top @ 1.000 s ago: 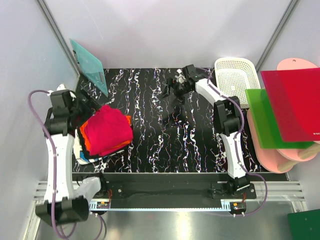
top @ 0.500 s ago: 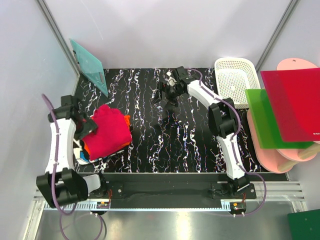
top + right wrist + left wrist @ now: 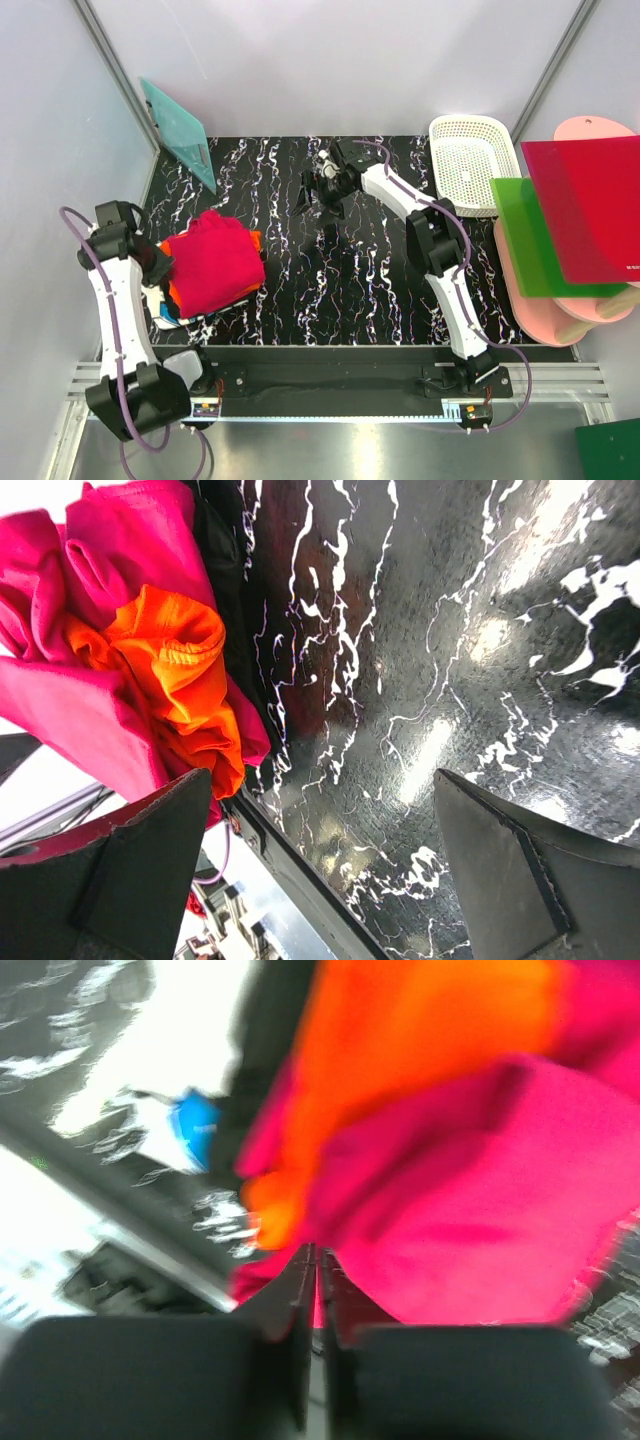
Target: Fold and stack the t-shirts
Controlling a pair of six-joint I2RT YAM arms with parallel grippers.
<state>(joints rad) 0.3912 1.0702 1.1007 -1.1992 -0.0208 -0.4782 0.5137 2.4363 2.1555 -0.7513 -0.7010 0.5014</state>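
The t-shirts lie in a loose stack at the left edge of the black marbled table (image 3: 340,285), in the lower left of the top view; the red t-shirt (image 3: 215,258) is on top, rumpled more than flat, and the orange t-shirt (image 3: 256,240) peeks out beneath it at the right edge; some white and blue cloth (image 3: 163,315) shows under the pile.

The left gripper (image 3: 158,263) sits just beside the stack's left side; in its own blurred wrist view the fingers (image 3: 300,1300) stand almost together, only a thin slit between them, tips at the lower edge of the red cloth – whether any fabric is caught, I cannot tell.

The right gripper (image 3: 322,190) hangs over the upper middle of the table, well apart from the pile; its fingers (image 3: 120,860) are spread wide with nothing between them – just bare tabletop.

A white basket (image 3: 470,160) stands at the upper right of the table.
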